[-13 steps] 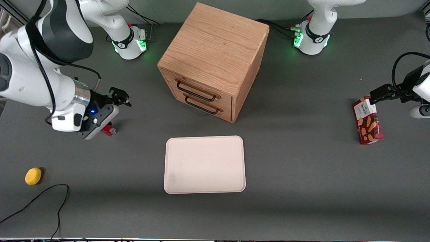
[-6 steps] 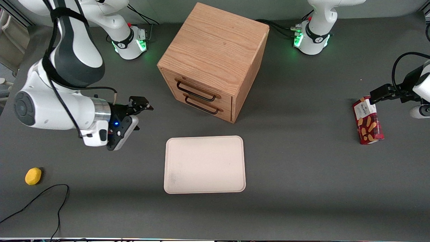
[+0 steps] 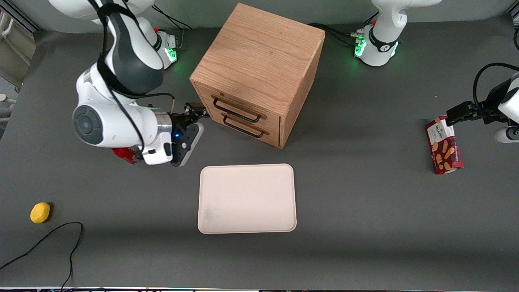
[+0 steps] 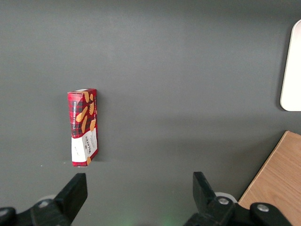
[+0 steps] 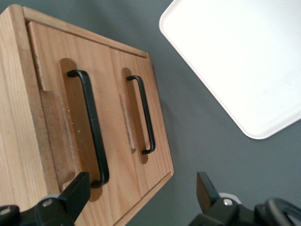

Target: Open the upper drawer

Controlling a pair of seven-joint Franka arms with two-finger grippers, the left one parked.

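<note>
The oak cabinet (image 3: 259, 61) stands in the middle of the table, its two drawer fronts turned toward the working arm. The upper drawer (image 3: 243, 106) is flush with the cabinet front, and its thin black wire handle (image 3: 237, 112) runs across it. The lower drawer (image 3: 249, 126) sits just beneath, also flush. My gripper (image 3: 197, 110) is open and higher than the upper drawer, close to the cabinet's front corner, holding nothing. In the right wrist view the upper drawer's handle (image 5: 91, 127) ends near one fingertip (image 5: 77, 190); my gripper (image 5: 141, 200) spans the lower drawer's corner, touching neither handle.
A white tray (image 3: 247, 198) (image 5: 235, 56) lies nearer the front camera than the cabinet. A red can (image 3: 123, 155) shows partly under the working arm. A yellow fruit (image 3: 40, 212) and a black cable (image 3: 48, 239) lie toward the working arm's end. A biscuit box (image 3: 444, 146) (image 4: 83, 127) lies toward the parked arm's end.
The working arm has swung from beside the red can toward the cabinet, bringing the open gripper up to the drawer fronts. The drawers have not moved.
</note>
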